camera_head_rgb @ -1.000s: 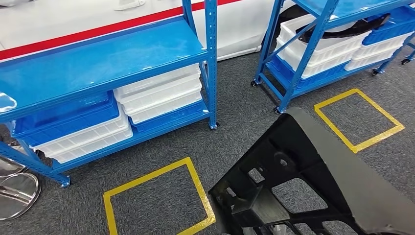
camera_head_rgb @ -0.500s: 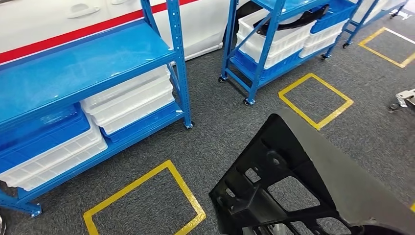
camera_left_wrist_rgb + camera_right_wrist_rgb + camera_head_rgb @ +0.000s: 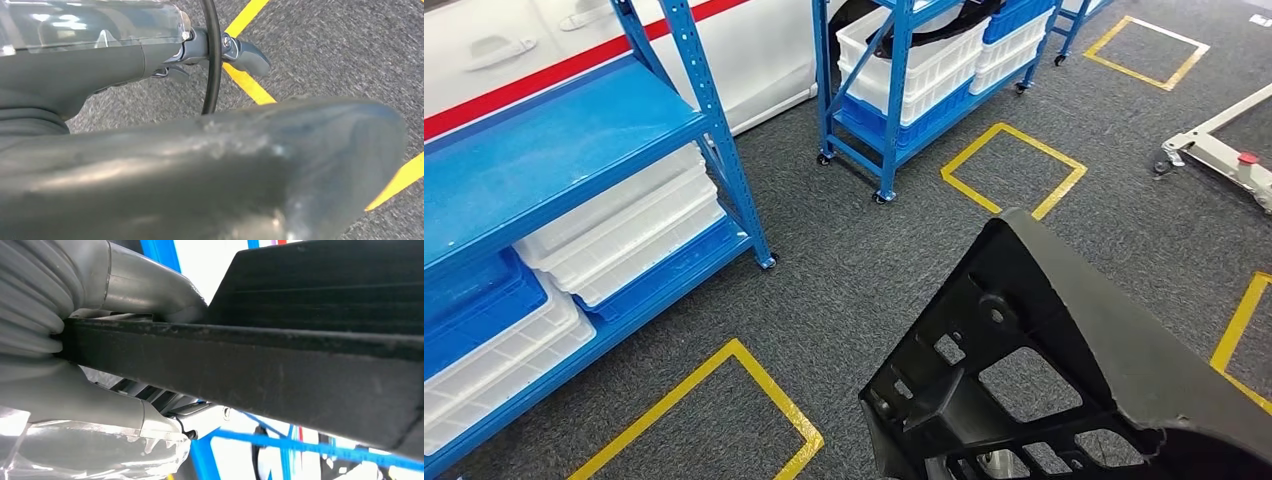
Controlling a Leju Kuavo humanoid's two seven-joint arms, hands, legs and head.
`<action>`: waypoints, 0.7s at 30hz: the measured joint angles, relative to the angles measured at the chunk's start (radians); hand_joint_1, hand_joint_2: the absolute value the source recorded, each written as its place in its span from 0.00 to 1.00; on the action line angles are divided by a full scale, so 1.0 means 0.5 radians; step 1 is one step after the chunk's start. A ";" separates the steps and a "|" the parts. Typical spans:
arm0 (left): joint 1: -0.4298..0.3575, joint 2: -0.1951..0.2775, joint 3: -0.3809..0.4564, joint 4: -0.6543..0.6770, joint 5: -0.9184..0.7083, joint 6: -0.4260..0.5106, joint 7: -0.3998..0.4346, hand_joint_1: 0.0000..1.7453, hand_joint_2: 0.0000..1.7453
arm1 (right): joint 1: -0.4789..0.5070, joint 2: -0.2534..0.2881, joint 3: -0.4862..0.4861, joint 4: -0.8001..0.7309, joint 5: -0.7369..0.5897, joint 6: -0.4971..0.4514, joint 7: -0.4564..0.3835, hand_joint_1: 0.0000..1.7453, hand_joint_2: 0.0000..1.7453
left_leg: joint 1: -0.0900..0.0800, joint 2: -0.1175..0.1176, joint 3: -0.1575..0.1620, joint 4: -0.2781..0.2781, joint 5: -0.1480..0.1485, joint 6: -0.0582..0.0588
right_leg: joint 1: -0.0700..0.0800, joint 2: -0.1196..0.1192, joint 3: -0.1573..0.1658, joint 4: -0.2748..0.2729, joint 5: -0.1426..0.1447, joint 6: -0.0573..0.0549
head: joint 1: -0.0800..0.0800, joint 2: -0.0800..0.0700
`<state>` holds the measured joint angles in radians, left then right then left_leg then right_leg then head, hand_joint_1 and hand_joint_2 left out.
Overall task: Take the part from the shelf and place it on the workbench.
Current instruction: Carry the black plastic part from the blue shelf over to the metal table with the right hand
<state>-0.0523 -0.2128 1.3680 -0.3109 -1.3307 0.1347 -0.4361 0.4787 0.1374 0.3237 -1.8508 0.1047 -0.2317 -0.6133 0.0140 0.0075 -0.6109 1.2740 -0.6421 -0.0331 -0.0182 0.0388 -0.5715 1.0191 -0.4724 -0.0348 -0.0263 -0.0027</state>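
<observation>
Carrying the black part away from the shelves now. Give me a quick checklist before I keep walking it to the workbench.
1. Part off the shelf: ok, the black part is carried above the carpet.
2. Right hand grip: ok, it clamps the part's edge.
3. Left hand grip: cannot tell, it lies beside the part.
4. Clear of the blue shelf: ok, a stretch of carpet lies between.
5. Path: not ok, a wheeled metal frame stands ahead on the right.
6. Workbench in sight: not ok.
</observation>
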 joint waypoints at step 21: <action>-0.010 -0.001 -0.002 -0.001 -0.020 0.004 -0.048 0.00 0.00 | -0.010 0.015 -0.036 0.010 -0.001 0.030 -0.015 1.00 1.00 | -0.011 0.150 0.218 -0.561 0.285 0.103 | 0.009 -0.144 -0.030 0.120 -0.024 0.089 | 0.001 0.000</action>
<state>-0.0573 -0.2133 1.3668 -0.3113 -1.3405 0.1366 -0.4601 0.4736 0.1450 0.3056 -1.8460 0.1041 -0.2167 -0.6210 0.0087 0.0825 -0.5017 0.9935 -0.4998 0.0186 -0.0135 -0.0330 -0.5866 1.0790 -0.4845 0.0098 -0.0259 -0.0027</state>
